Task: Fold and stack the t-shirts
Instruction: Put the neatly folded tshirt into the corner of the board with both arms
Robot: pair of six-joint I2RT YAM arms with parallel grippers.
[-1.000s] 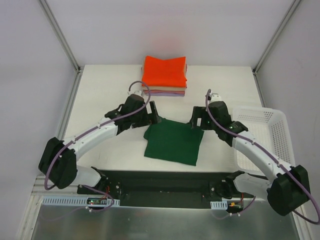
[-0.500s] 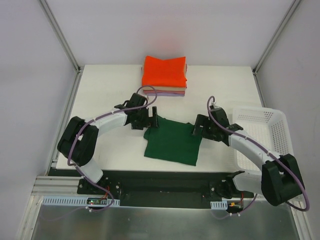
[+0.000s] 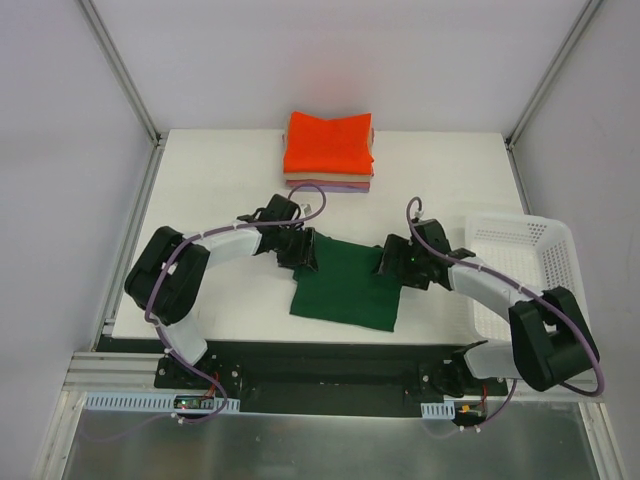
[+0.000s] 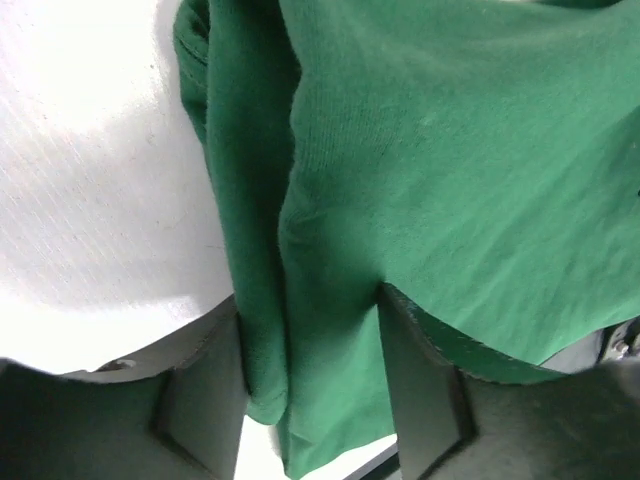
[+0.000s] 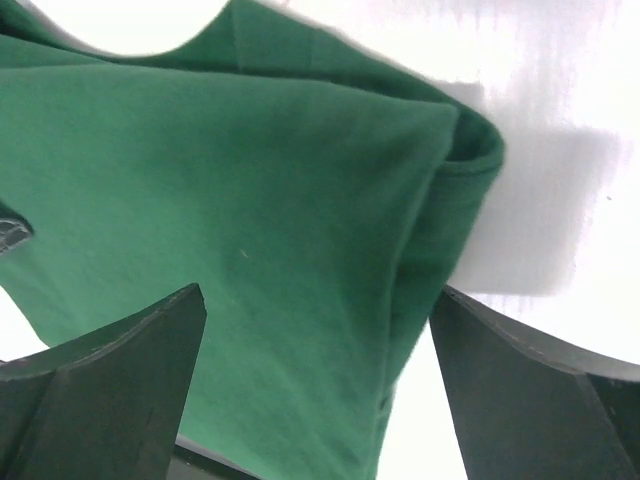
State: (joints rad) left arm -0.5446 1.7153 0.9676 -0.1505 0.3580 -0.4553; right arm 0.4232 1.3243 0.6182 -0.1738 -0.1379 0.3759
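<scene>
- The white rectangular tabletop (image 3: pixel 200 180) carries everything.
- A dark green cotton t-shirt (image 3: pixel 345 292), folded into a rough rectangle, lies flat on it, around the middle and toward the near edge.
- A lilac folded t-shirt (image 3: pixel 345 187) lies at the far edge. It is the bottom of a neat stack, with a tan folded t-shirt (image 3: pixel 298 179) and a bright orange folded t-shirt (image 3: pixel 328 143) above it.
- A white plastic mesh basket (image 3: pixel 560 262) sits at the right edge.

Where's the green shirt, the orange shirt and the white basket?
green shirt (image 3: pixel 345 285), top external view, middle of the folded cloth.
orange shirt (image 3: pixel 330 143), top external view, middle of its top face.
white basket (image 3: pixel 555 268), top external view, bare mesh floor.
</scene>
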